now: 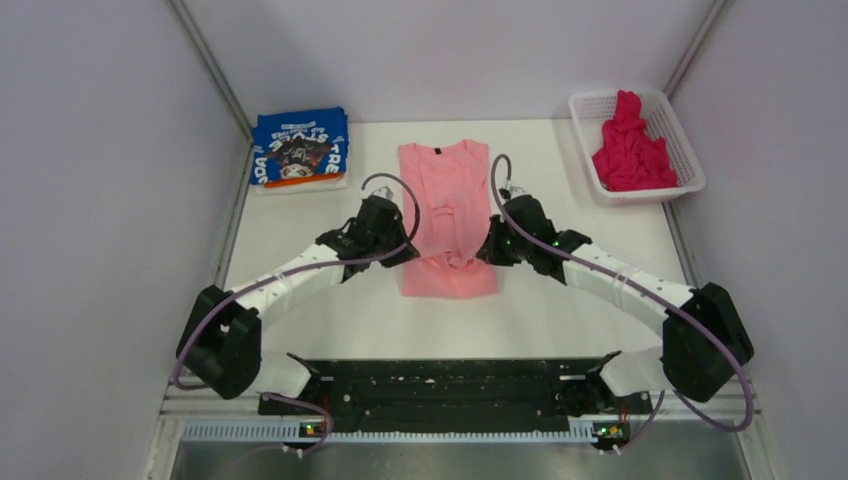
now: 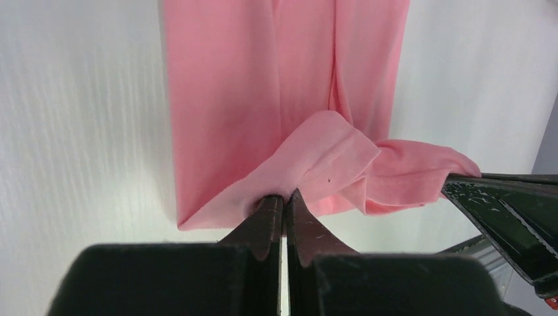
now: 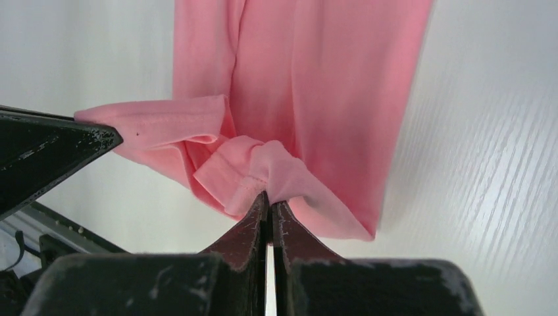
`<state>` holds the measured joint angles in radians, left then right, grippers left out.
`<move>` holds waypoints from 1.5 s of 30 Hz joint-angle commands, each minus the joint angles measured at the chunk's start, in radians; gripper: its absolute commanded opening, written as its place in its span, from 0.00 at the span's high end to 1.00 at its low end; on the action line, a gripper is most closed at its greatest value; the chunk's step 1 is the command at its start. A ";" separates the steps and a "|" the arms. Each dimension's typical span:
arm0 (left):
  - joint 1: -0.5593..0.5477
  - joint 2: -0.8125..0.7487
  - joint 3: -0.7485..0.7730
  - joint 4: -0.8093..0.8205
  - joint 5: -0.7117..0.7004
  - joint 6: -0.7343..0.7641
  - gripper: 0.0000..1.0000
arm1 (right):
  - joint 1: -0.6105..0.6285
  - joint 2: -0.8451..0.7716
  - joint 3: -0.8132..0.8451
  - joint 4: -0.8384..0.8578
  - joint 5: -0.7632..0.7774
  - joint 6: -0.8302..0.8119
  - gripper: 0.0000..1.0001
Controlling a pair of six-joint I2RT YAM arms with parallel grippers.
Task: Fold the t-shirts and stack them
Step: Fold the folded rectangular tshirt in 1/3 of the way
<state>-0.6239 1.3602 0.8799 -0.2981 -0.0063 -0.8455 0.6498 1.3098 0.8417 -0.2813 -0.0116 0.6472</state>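
pinching the pink t-shirt (image 1: 447, 190) from both sides, the two arms angled inward over the middle of the table (image 1: 560, 300). the left gripper (image 2: 285, 199) had its fingers pressed tight together on a bunched fold of stitched hem at the shirt's left side. the right gripper (image 3: 268, 197) was clamped the same way on a gathered bit of hem at the right side. between the two pinches the cloth hung raised and puckered, sagging in soft folds, while a flat band of pink lay on the table nearer the arm bases. beyond the grippers the shirt lay flat as a long narrow strip, its sides turned in and its neckline toward the far wall. each wrist view caught the other gripper's dark finger at its edge, touching the same lifted hem. a blue t-shirt (image 1: 298, 148) sat folded, print up, at the far left corner of the table, well apart from the pink one. a magenta t-shirt (image 1: 632, 150) lay crumpled inside a white mesh basket (image 1: 692, 165) at the far right corner.
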 commanded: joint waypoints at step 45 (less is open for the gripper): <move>0.302 0.502 0.516 -0.013 0.160 0.159 0.16 | -0.277 0.572 0.522 0.095 -0.082 -0.147 0.26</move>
<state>-0.3328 1.9224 1.3544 -0.3210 0.1894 -0.6964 0.3813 1.9015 1.2930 -0.1905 -0.1253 0.5194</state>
